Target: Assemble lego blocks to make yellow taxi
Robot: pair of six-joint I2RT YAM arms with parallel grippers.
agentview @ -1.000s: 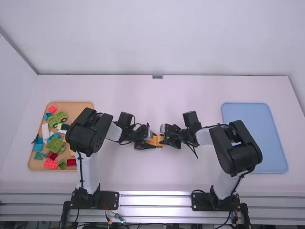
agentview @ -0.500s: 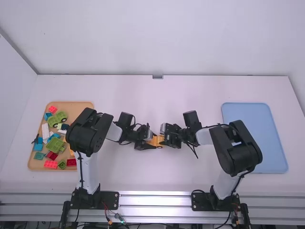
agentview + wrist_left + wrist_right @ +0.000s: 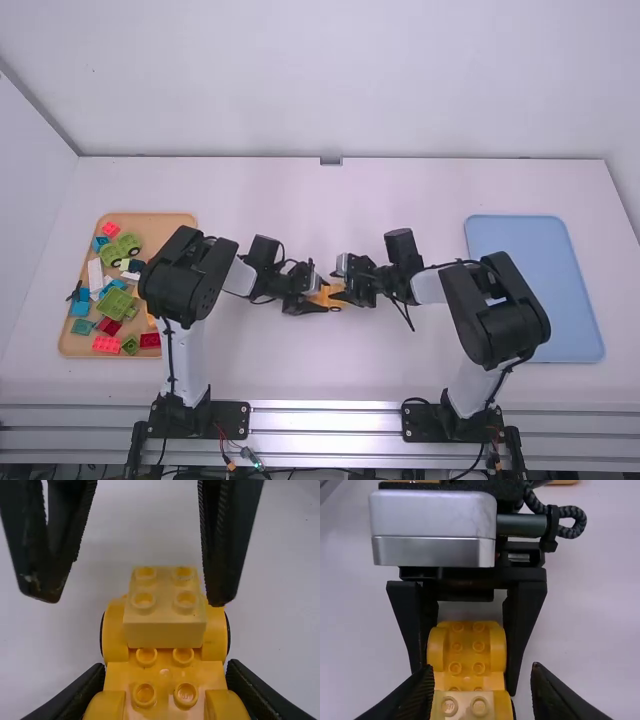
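So, left gripper (image 3: 320, 297) clamps yellow car (image 3: 165, 680); right gripper (image 3: 341, 284) (fingers wide apart) empty.

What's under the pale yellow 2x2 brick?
The pale yellow brick sits on the orange-yellow chassis, between its rounded wheel arches. Chassis studs show beside the brick; anything directly beneath is covered, so can't tell how firmly it's seated.
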